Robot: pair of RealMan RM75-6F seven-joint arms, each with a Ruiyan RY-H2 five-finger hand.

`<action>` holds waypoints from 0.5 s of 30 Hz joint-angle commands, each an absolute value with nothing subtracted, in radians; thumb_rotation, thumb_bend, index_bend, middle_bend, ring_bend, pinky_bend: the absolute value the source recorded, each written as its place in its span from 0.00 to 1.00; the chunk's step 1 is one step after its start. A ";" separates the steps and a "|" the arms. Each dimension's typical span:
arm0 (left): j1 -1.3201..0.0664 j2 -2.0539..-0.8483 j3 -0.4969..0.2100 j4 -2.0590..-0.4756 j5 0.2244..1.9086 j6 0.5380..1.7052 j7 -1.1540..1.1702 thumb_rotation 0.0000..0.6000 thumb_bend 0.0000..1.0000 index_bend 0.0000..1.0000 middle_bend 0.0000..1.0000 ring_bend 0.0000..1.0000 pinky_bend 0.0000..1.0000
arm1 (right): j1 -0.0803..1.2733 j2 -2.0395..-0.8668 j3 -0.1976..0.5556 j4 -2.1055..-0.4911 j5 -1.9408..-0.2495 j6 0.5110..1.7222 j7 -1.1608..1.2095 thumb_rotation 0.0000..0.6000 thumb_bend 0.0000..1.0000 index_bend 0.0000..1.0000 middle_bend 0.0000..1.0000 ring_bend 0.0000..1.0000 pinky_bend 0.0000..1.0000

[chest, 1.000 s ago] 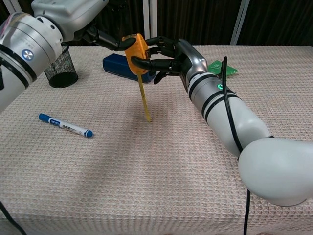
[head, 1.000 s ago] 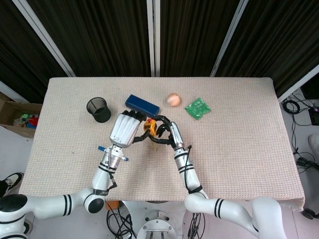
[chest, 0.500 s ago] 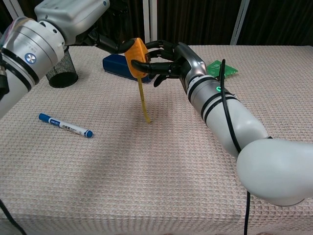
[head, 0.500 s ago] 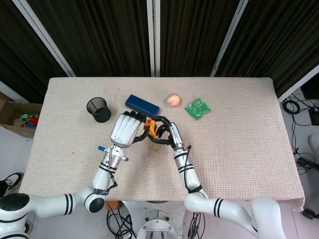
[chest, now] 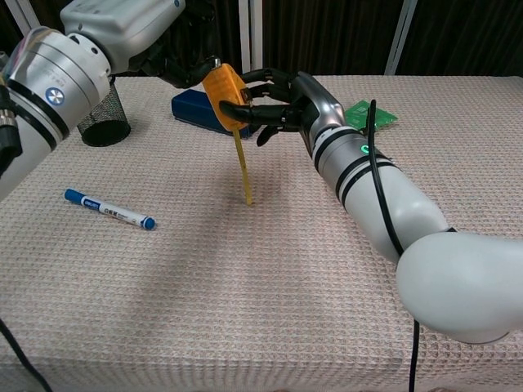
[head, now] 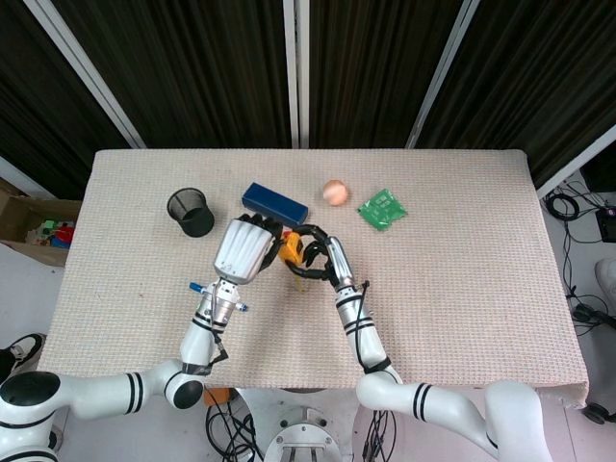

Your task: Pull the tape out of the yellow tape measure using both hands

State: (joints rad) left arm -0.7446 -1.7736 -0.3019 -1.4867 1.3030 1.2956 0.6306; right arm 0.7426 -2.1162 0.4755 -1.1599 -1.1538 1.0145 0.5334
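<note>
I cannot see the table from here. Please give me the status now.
Only right hand holds yellow tape measure, raised. Tape hangs toward table. Nothing in the way.

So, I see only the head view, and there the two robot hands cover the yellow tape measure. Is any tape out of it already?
Observer: Yes. In the chest view a strip of tape hangs straight down from the yellow tape measure.
Operator: Does its end reach the table?
Observer: Its end is down at the surface of the table; whether it touches, I cannot tell.
Operator: Which robot hand holds the strip itself?
Observer: Neither. Only the right robot hand grips the case, and the strip hangs free below it.
</note>
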 commanded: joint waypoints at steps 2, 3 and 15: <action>-0.745 -1.773 -0.299 -1.487 1.307 1.300 0.625 1.00 0.44 0.59 0.59 0.56 0.66 | 0.742 -2.116 0.474 -1.160 -1.156 1.014 0.534 1.00 0.36 0.77 0.65 0.58 0.65; -0.745 -1.773 -0.298 -1.486 1.309 1.301 0.622 1.00 0.44 0.59 0.60 0.56 0.66 | 0.742 -2.116 0.474 -1.161 -1.156 1.014 0.534 1.00 0.37 0.77 0.65 0.58 0.65; -0.737 -1.761 -0.310 -1.489 1.358 1.361 0.566 1.00 0.46 0.63 0.63 0.59 0.69 | 0.736 -2.111 0.474 -1.156 -1.151 1.015 0.528 1.00 0.37 0.77 0.65 0.58 0.65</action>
